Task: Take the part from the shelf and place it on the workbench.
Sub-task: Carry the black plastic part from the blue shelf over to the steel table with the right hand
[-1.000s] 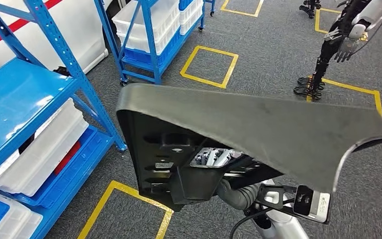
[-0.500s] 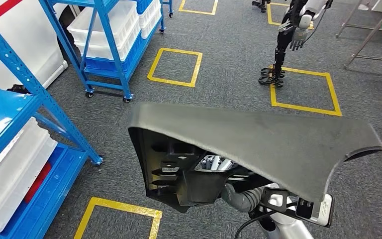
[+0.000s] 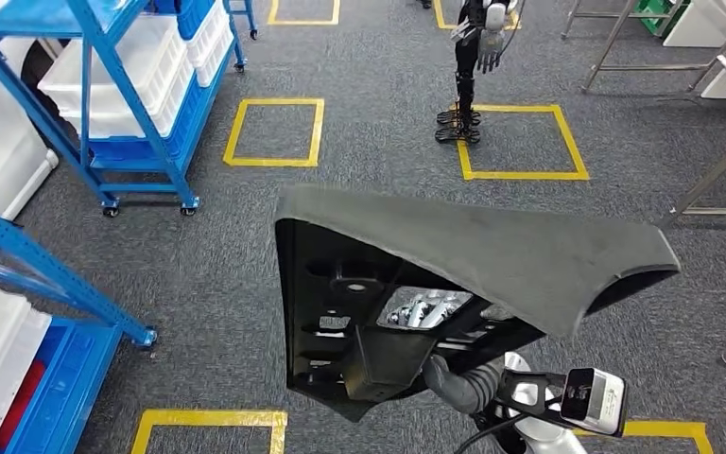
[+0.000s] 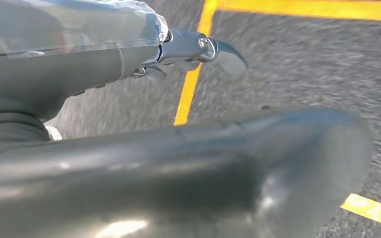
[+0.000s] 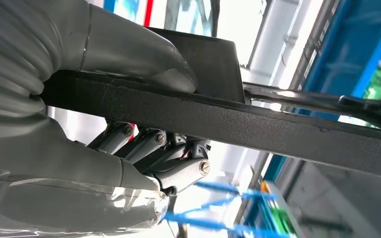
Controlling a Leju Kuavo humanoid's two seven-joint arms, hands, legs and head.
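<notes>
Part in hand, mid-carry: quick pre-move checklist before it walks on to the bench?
1. Right hand grips the part: ok, thumb above and fingers below a black bar of the part in the right wrist view.
2. Left hand on the part: cannot tell; its fingers show over the carpet beside the part.
3. Part clear of the blue shelf: ok, apart in the head view.
4. Floor directly ahead: cannot tell, the part hides it.
5. Other robot standing ahead: ok, far off.
6. Metal table legs on the right: ok, apart from the part.
</notes>
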